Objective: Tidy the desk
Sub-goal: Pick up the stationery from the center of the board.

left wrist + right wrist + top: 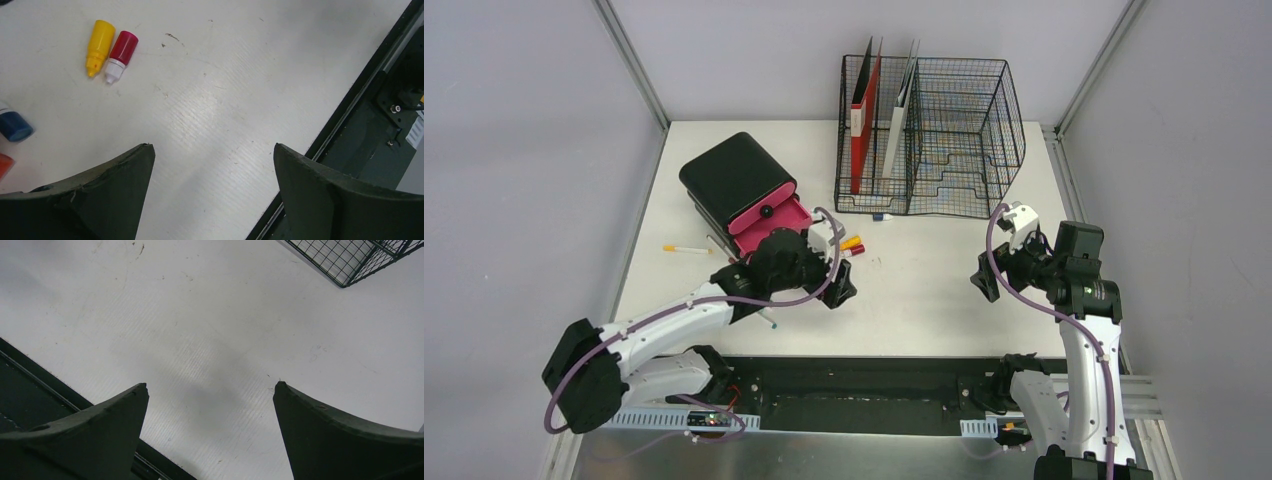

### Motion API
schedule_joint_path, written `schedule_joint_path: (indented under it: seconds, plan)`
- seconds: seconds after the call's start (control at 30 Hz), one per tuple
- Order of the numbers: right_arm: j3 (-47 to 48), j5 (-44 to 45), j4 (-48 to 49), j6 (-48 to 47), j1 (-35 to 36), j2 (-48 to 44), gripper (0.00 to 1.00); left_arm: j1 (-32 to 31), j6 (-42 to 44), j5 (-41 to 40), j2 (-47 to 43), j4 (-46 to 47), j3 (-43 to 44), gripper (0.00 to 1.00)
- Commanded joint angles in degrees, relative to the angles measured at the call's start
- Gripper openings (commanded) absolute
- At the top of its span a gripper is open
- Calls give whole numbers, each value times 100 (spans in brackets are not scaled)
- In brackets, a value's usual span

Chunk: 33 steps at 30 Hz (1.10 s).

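Observation:
The white desk (924, 270) carries loose items on its left half. A small yellow bottle (98, 46) and a red bottle with a white tip (120, 54) lie side by side, also visible from above as the yellow bottle (852, 242) and the red bottle (857, 251). My left gripper (212, 147) hovers open over bare desk just in front of them, nothing between its fingers; from above the left gripper (839, 285) sits beside a black-and-pink box (744, 195). My right gripper (210, 385) is open and empty over the desk's right side, seen overhead as the right gripper (986, 280).
A black wire-mesh rack (924, 130) with upright folders stands at the back; its corner (350, 257) shows in the right wrist view. A white marker (686, 249) lies at the left. A blue cap (15, 126) and an orange item (4, 165) lie at the left wrist view's edge. The desk's near edge (350, 115) is close.

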Motion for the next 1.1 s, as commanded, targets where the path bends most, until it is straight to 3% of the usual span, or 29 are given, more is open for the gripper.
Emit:
schedule_joint_path:
  seconds: [0.0,0.2,0.8,1.07]
  plan:
    - [-15,-83,37,-71,-29,-7,99,-35,549,370,532,245,572,91]
    - [-21,-80,39,-67,-38,21,99,11,973,326,1507,68,1156,85]
    - [-20,-116,26,-93,-72,-12,99,596,1662,-435,4089,-1040,3420,52]
    - [-24,-127,14,-96,-73,-9,99,827,1883,-325,4605,-1401,3931,52]
